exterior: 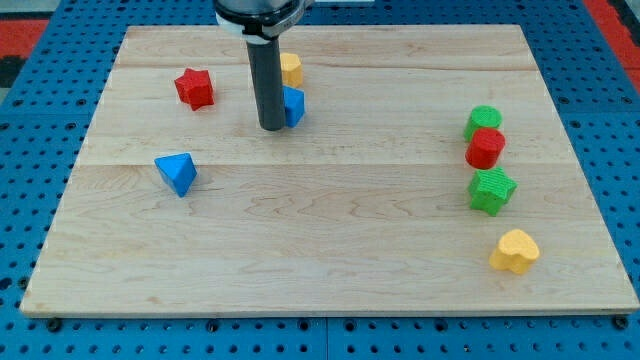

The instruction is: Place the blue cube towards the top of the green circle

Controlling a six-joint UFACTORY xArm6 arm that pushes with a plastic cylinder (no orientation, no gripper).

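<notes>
I have no claw on this arm, only the straight dark rod, so nothing opens, shuts or holds; my tip (272, 127) stands on the wooden board (330, 250) in the upper middle of the frame. The blue cube (293, 106) sits pressed against the rod's right side, touching it, partly hidden behind it. Just above the cube, near the board's top edge, is a yellow block (291, 68) whose shape I cannot make out. To the upper left lies a red star-like block (195, 88), and lower left a blue triangular block (177, 172), both apart from my tip. The green circle (484, 121) is far off at the right side of the frame, with a red cylinder (485, 149) touching it from below, then a green star-like block (492, 190), and a yellow heart (514, 251) in the lower right
</notes>
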